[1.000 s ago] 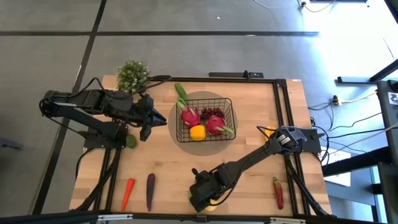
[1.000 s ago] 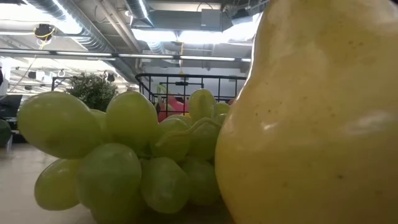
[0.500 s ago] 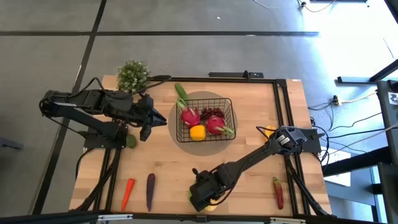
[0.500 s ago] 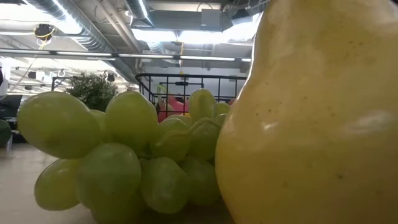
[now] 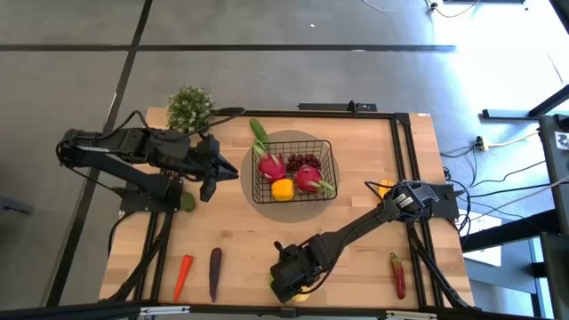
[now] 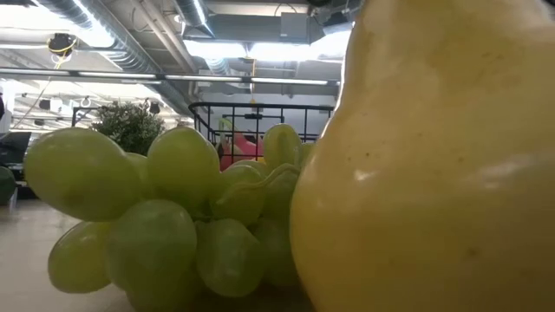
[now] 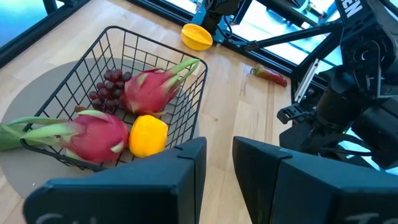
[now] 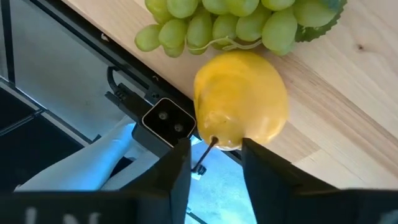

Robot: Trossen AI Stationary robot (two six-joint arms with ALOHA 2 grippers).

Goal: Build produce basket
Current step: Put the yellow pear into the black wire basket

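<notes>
- Seen from above, the shallow black wire-mesh basket (image 5: 294, 171) sits on the pale wooden table (image 5: 356, 222), already holding two pink dragon fruits (image 5: 272, 165), dark purple grapes (image 5: 305, 161) and a yellow pepper (image 5: 282, 188).
- The right wrist and low cameras show the smooth yellow pear (image 8: 241, 99) beside the glossy green grape bunch (image 8: 236, 18), both at the table edge, well apart from the basket.
- The right gripper (image 8: 214, 146) has its dark fingers spread around the pear's stem end; contact cannot be told.
- The left gripper (image 7: 217, 163), just beside the basket, stands narrowly parted and holds nothing.
- An orange carrot (image 5: 182, 276), purple eggplant (image 5: 214, 272) and red chili (image 5: 397, 275) lie well apart from the basket.
</notes>
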